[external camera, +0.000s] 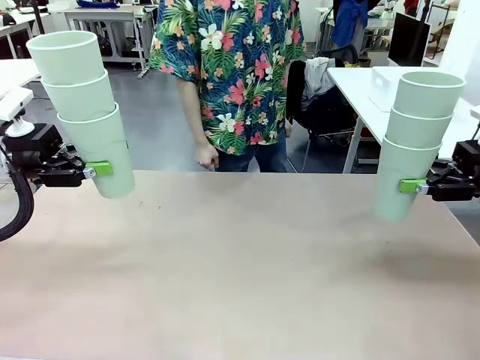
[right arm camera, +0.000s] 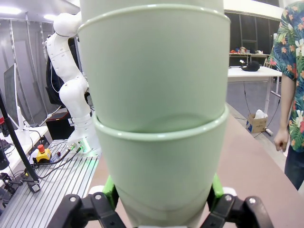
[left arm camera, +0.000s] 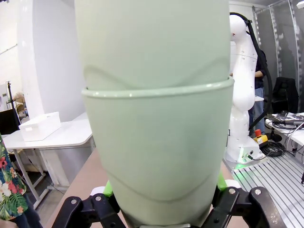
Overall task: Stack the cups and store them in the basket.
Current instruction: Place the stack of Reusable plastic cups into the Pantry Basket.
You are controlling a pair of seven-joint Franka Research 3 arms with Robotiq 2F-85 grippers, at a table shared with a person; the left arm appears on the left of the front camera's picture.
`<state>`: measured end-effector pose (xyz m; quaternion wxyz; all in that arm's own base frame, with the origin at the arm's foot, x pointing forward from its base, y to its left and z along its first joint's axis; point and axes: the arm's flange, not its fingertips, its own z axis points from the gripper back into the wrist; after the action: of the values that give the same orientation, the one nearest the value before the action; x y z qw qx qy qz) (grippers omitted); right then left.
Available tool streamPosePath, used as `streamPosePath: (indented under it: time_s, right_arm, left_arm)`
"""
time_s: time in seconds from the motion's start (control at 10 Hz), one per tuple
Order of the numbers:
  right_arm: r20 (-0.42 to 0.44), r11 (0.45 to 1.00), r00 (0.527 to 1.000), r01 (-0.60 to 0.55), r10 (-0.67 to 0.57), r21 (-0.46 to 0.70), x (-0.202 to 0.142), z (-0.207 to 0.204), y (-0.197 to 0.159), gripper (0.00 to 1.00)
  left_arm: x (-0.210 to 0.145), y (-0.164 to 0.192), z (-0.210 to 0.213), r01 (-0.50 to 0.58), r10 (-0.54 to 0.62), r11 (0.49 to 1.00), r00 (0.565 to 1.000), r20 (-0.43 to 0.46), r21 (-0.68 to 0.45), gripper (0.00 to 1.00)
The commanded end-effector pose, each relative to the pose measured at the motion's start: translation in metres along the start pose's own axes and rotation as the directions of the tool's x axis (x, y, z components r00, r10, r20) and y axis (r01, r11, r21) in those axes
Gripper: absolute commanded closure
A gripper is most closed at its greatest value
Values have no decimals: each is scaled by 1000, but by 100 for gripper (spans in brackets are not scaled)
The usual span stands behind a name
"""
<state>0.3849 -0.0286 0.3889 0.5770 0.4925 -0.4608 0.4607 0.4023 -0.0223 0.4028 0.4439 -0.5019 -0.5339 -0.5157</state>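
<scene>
Left gripper (external camera: pixel 100 169): jaws clamped on the lowest cup of a nested stack of three mint-green cups (external camera: pixel 86 112); green pads pressed to the lower wall of that cup on both sides, as the left wrist view confirms; the stack is held at the table's left side, mouths up, leaning with its top toward the robot's left.

Right gripper (external camera: pixel 412 185): jaws likewise gripping the lowest cup of a second stack of three cups (external camera: pixel 417 142); pads bear on the lower wall, seen in the right wrist view; this stack is at the table's right side, mouths up, tilted slightly with its top toward the robot's right.

The two stacks are well apart, one at each side; both appear raised off the brown table (external camera: pixel 240 277).

Person in a floral shirt (external camera: pixel 232 67) stands at the far edge, centre; one hand (external camera: pixel 204 157) hangs just at the table edge, touching no cup.

A white rectangular bin (left arm camera: pixel 40 126) sits on a white side table off to the robot's right; whether it is the basket cannot be told.
</scene>
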Motion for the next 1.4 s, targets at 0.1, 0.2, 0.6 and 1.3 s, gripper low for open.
streamPosePath:
  time_s: [0.1, 0.2, 0.6, 1.3]
  right_arm:
    - [-1, 1000, 1000, -12, 12, -1, 5, 0, -1, 13]
    - [-1, 1000, 1000, -12, 12, -1, 5, 0, -1, 13]
    - [-1, 1000, 1000, -12, 12, -1, 5, 0, -1, 13]
    - [-1, 1000, 1000, -12, 12, -1, 5, 0, -1, 13]
  left_arm:
    - [3, 0, 0, 10, -10, 1000, 1000, 6, -2, 16]
    - [3, 0, 0, 10, -10, 1000, 1000, 6, -2, 16]
    - [3, 0, 0, 10, -10, 1000, 1000, 6, -2, 16]
    - [3, 0, 0, 10, -10, 1000, 1000, 6, -2, 16]
